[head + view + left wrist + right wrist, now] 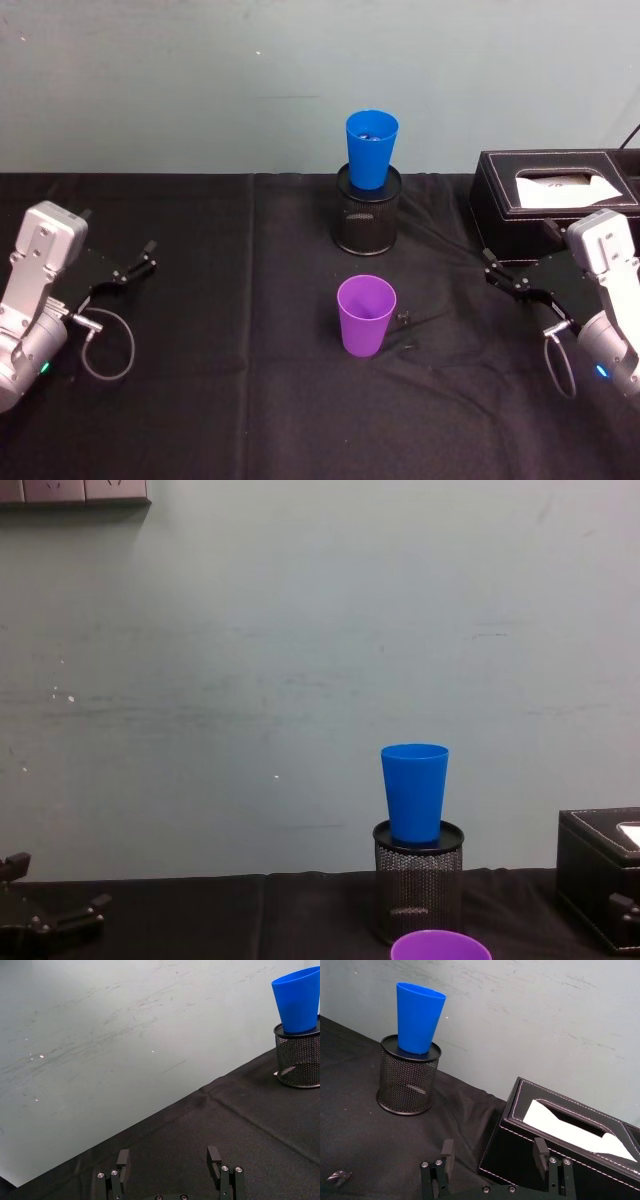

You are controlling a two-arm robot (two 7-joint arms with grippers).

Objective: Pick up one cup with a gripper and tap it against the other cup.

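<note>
Reach favours the right gripper [490, 266], which sits nearer than the left gripper [146, 256] to the purple cup [366, 315], upright on the counter [220, 400] in front of the mesh holder [367, 215] carrying the blue cup [371, 148]; both grippers' fingers gape empty.

There are two tumblers: one blue tumbler [371, 148] seated in the top of the single wire-mesh cylinder [367, 225], and one purple tumbler [366, 315] in front of that cylinder. One small shiny piece of clear plastic lies there too. One tissue box [495, 205] sits right of the cylinder. Two grippers flank it: the left gripper [143, 258] and the right gripper [490, 268].
</note>
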